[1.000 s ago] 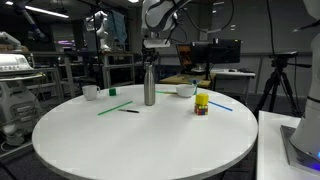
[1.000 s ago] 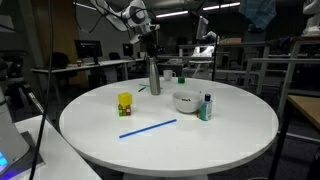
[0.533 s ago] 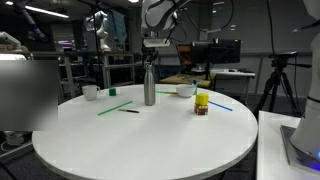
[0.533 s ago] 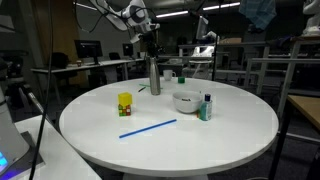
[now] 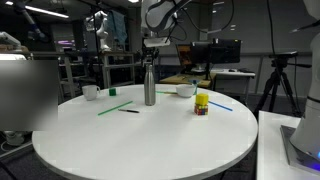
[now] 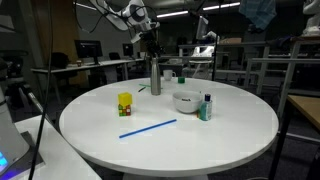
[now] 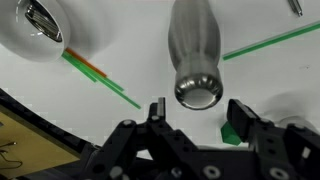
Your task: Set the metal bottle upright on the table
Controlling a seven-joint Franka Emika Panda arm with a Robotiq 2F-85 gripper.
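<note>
The metal bottle stands upright on the round white table, toward its far side; it also shows in an exterior view. In the wrist view I look straight down on its cap and silver body. My gripper is open, its two fingers spread either side of the cap and just above it, not touching. In both exterior views the gripper hovers right over the bottle's top.
On the table: a small yellow block, a white bowl, a white cup, a small bottle with a blue cap, a blue straw, a green straw, a green block.
</note>
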